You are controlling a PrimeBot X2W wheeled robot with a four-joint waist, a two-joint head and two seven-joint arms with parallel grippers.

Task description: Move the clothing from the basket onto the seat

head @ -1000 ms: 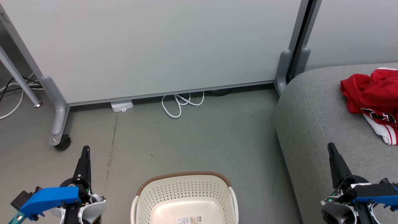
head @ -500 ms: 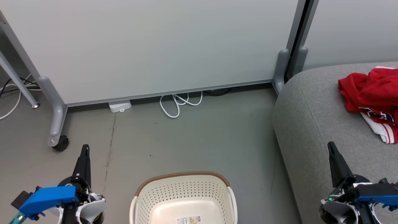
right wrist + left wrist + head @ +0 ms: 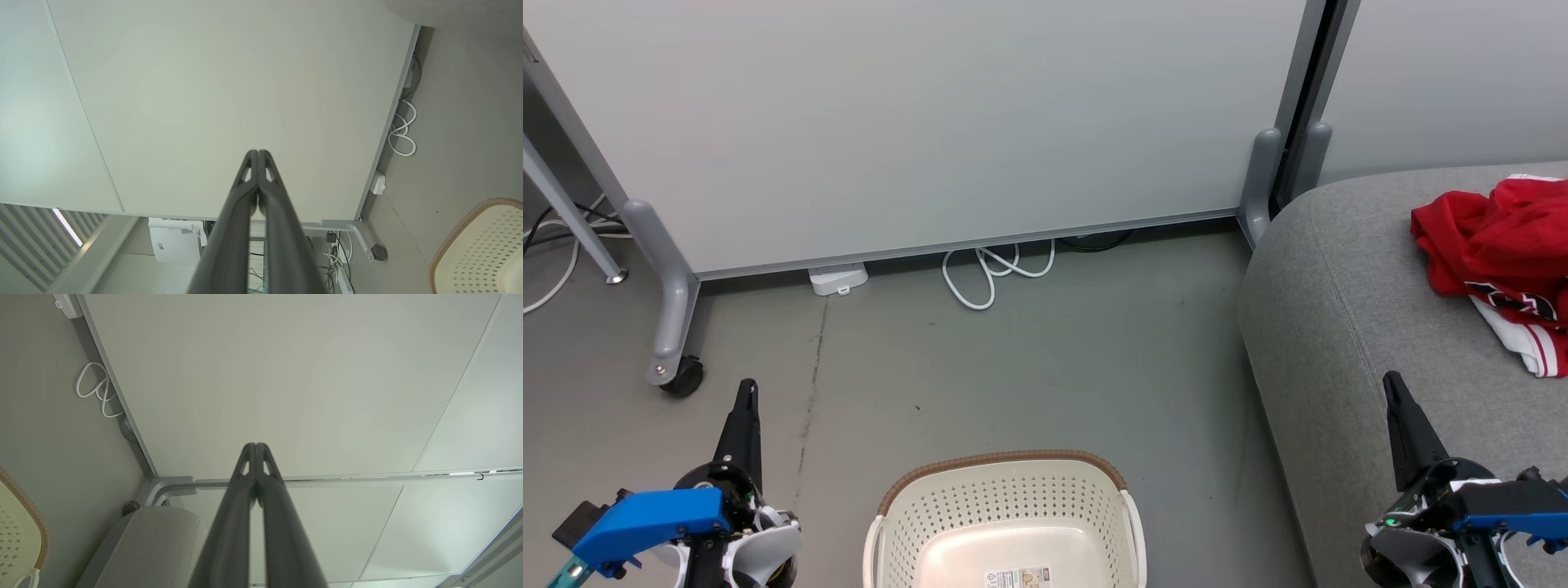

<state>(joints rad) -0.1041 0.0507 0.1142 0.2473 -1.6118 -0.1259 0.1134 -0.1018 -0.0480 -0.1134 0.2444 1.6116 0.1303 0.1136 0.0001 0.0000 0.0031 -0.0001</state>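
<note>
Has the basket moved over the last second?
No. The basket keeps its place relative to the white cable on the floor. The whole head view slid slightly left, so that shift is the camera's.

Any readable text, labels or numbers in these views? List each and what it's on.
Nothing legible.
In the basket, a sticker: print too small to read.
On the clothing, lettering: folded and partly hidden, unreadable.
On the white box, a label: too small to read.
</note>
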